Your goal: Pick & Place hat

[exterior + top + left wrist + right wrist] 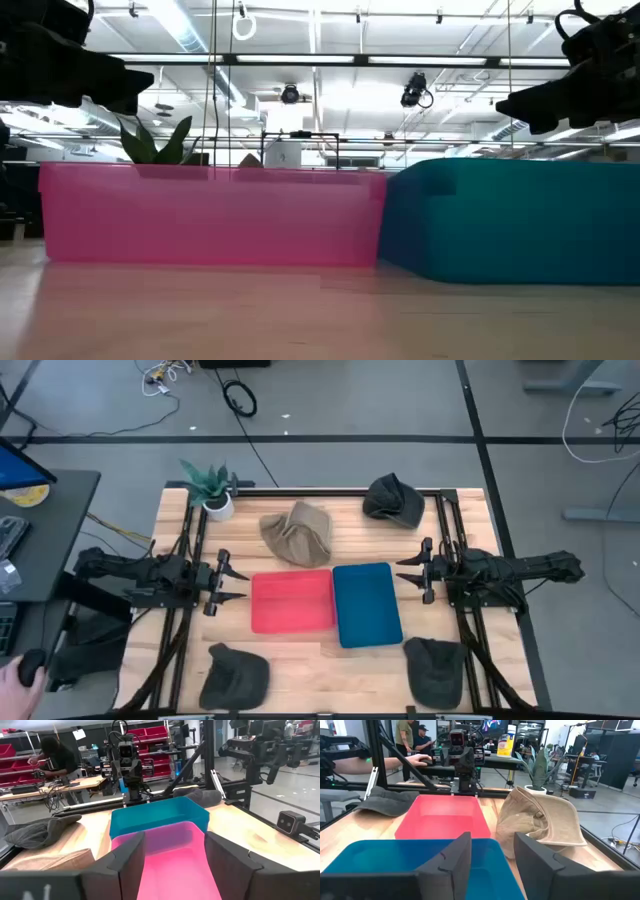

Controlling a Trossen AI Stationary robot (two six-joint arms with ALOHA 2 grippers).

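From above, the left gripper (240,586) hovers open left of the pink bin (292,601); the right gripper (403,573) hovers open right of the blue bin (366,603). A tan hat (298,534) lies behind the bins on the counter (330,660). Right wrist view: the hat touches the blue bin.

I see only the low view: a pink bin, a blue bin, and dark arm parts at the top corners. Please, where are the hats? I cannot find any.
Observer: Four hats lie on the table. A tan hat sits just behind the red bin.
Operator: And the dark ones?
Observer: One dark hat is at the far right; two others, and, lie at the near edge.
Operator: Are the grippers holding something?
Observer: No. The left gripper and the right gripper are both open and empty, facing each other across the bins.
Operator: Is any hat in a bin?
Observer: No, the red bin and the blue bin are empty.
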